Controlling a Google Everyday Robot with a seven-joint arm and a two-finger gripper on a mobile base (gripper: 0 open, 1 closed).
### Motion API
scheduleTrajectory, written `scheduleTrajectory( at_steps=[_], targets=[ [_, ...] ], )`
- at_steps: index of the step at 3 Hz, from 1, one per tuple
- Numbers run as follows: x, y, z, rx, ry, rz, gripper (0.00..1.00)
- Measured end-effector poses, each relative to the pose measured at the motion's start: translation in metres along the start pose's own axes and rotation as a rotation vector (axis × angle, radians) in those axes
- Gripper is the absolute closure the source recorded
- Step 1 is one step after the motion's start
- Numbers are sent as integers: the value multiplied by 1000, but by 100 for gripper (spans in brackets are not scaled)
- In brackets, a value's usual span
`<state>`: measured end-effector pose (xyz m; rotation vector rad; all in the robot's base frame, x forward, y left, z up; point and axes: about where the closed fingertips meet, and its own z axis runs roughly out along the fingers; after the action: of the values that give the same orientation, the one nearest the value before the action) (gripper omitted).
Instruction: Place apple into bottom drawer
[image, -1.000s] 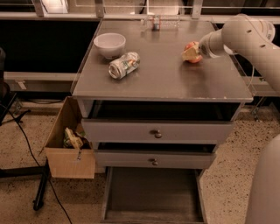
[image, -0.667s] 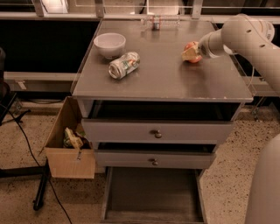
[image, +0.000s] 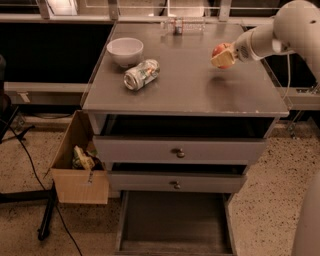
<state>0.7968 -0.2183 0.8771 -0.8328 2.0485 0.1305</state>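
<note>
The red-orange apple (image: 219, 50) is held in my gripper (image: 222, 56), a little above the right side of the grey cabinet top (image: 200, 90); its shadow lies on the surface below it. The gripper comes in from the right on the white arm (image: 280, 32) and is shut on the apple. The bottom drawer (image: 175, 220) is pulled open near the floor and shows a dark grey interior with nothing in it.
A white bowl (image: 125, 50) and a crushed silver can (image: 141, 74) lie on the left of the top. Two upper drawers with round knobs (image: 178, 153) are slightly open. A cardboard box (image: 77, 167) stands on the floor to the left.
The apple has risen slightly off the cabinet top in the gripper and moved a little to the right.
</note>
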Motion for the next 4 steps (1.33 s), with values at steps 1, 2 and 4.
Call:
scheduleTrajectory(
  at_steps=[1,2,4],
  targets=[
    [-1,14,-33,-87,-10,-73,100],
    [4,28,-69,-138,-9,-99,100],
    [7,40,-74,-203,-19,-149,100]
  ],
)
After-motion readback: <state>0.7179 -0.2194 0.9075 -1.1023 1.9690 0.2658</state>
